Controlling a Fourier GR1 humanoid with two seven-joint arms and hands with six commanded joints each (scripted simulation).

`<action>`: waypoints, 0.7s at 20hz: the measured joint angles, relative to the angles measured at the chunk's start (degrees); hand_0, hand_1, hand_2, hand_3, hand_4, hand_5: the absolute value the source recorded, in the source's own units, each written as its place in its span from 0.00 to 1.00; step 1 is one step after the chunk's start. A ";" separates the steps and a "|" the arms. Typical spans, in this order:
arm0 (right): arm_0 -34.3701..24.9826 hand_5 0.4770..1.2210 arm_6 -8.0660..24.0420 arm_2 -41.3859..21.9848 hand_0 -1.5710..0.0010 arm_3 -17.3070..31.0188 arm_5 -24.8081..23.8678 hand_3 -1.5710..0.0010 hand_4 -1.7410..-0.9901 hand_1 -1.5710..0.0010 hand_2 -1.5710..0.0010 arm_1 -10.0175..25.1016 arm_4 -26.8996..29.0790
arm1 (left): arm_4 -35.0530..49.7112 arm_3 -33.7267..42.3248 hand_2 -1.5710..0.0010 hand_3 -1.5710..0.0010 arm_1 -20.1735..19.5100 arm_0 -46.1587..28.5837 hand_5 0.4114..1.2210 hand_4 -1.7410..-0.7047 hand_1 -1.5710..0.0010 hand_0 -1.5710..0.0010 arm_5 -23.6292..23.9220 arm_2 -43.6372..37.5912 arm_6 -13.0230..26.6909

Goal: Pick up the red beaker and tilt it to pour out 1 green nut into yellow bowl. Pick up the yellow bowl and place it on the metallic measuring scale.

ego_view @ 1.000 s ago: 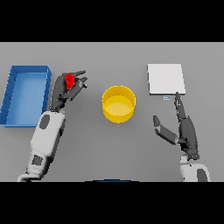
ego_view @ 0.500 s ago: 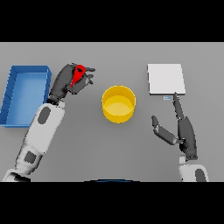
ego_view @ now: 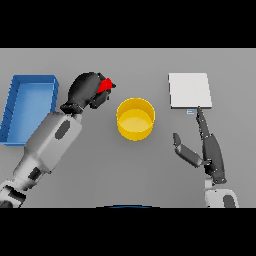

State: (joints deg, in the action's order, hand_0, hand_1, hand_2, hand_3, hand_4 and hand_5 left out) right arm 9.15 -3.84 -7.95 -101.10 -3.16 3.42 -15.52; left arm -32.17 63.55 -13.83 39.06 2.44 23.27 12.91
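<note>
A grey table (ego_view: 125, 170) is seen from above. A blue tray (ego_view: 30, 107) is set at its left edge and a scale (ego_view: 189, 90) at far right — both well apart from the yellow bowl (ego_view: 135, 118) at centre. The right hand (ego_view: 207, 150) is held below the scale, fingers straight and spread. The left hand (ego_view: 86, 91) is curled tight around the red beaker (ego_view: 105, 86) — held between tray and bowl, left of the bowl.

You have a single head view, looking steeply down on the grey surface (ego_view: 150, 170) from the robot's own side. It stands far enough back to take in both forearms.
</note>
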 measured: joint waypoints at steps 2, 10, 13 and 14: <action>-0.14 0.30 0.55 -0.22 1.00 0.37 -0.36 1.00 0.63 1.00 1.00 -0.33 -0.53 | -4.26 -0.37 0.00 0.00 -1.53 2.31 0.93 0.00 0.00 0.00 -1.73 4.18 0.97; -0.36 0.29 0.10 0.17 1.00 1.08 0.01 1.00 0.60 1.00 1.00 -0.93 0.84 | -14.22 -4.17 0.00 0.11 -4.54 11.56 0.99 0.05 0.00 0.00 -9.39 15.48 -0.09; -0.24 0.26 -0.42 0.56 1.00 1.45 -0.65 1.00 0.60 1.00 1.00 -1.52 1.16 | -16.84 -6.13 0.00 0.15 -4.41 15.30 0.99 0.03 0.00 0.00 -13.21 20.13 -1.81; -0.58 0.25 -0.49 0.85 1.00 1.62 -0.50 1.00 0.59 1.00 1.00 -1.65 1.84 | -17.80 -6.92 0.00 0.12 -4.24 16.50 0.99 0.03 0.00 0.00 -13.82 21.78 -2.99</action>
State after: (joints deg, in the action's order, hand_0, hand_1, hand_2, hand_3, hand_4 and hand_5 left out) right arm 8.57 -4.33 -7.10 -99.47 -3.66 1.77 -13.68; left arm -49.97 56.63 -18.07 55.56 -11.38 45.05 9.92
